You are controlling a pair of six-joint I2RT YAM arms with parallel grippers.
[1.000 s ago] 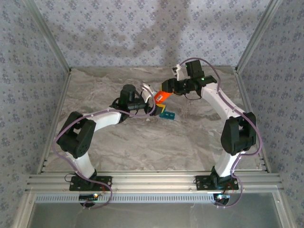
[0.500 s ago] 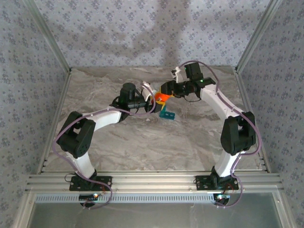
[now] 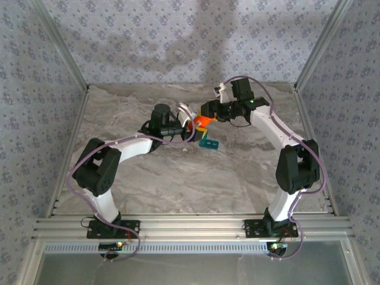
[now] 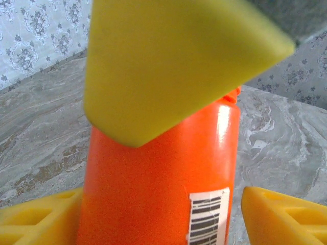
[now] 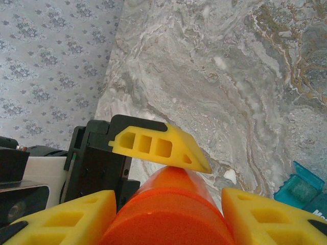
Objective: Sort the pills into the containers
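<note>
Two robot arms meet over the middle of a grey marbled table [image 3: 178,178]. The left arm reaches from its near-left base, elbow bent, forearm stretched to the right and far side. The right arm rises from its near-right base, arches high, and points its wrist leftward. The right gripper [image 3: 206,115] is clamped around an orange bottle [image 4: 153,184], held above the table (its barcode label faces the left wrist camera). The left gripper [image 3: 189,128] straddles the same bottle. One of its fingers [image 4: 36,219] touches the bottle and a sliver of table shows beside the other, so I cannot tell whether it grips. The teal pill organiser [image 3: 209,141] lies on the table just near of the bottle.
</note>
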